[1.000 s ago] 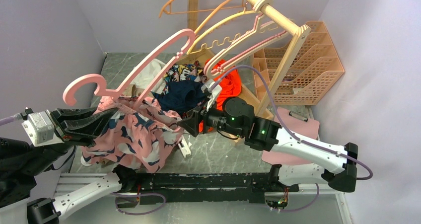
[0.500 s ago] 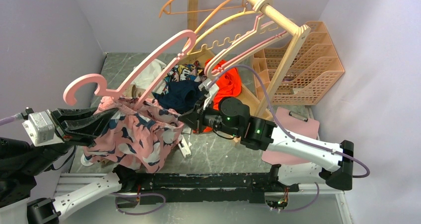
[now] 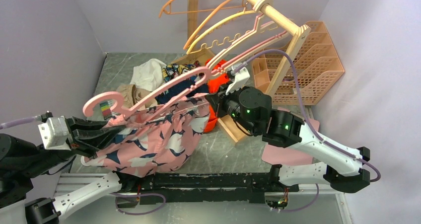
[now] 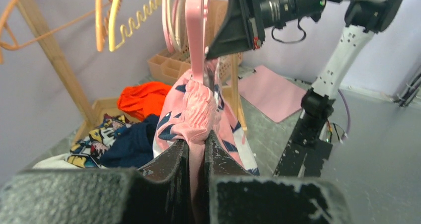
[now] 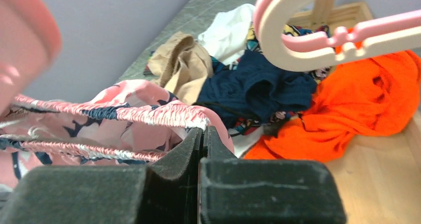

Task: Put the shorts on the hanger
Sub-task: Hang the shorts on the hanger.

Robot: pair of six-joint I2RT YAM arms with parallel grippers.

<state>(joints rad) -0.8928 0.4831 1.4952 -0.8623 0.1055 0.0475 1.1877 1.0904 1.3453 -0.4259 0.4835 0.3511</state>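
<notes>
The shorts (image 3: 159, 142) hang in the air at about 8 o'clock of the table centre. The gathered waistband is stretched between both arms, and the legs droop toward the near edge.

The left gripper (image 3: 121, 129) is at the 9 o'clock end. Its jaws are clamped together on a bunched wad of waistband. The pink hanger (image 3: 171, 85) rises straight out of that wad in the left wrist view, so it is probably pinched in the same grip, but the bar inside the fabric is hidden.

The right gripper (image 3: 208, 102) is at the 3 o'clock end, with its jaws shut tight on the elastic edge of the waistband. The free end of the hanger is just above it, at 10 o'clock in the right wrist view.

The clothes pile behind, at 12 o'clock, includes a navy garment (image 5: 258, 87) and an orange-red garment (image 5: 357, 95). Neither is touched.

Handling, as a judgement:
- **Shorts:** light, very soft and floppy. They won't hold any shape unless kept taut. The thin print cloth looks slippery.
- **Where to grip:** the ruched elastic band is the thickest, grippiest part, so take hold there, near the side seams, as both grippers do now.
- **Hanger:** rigid, light plastic. The notches on its arms should catch the band.
- **Risk:** slack in the band, or one arm slipping out of the opening.
</notes>
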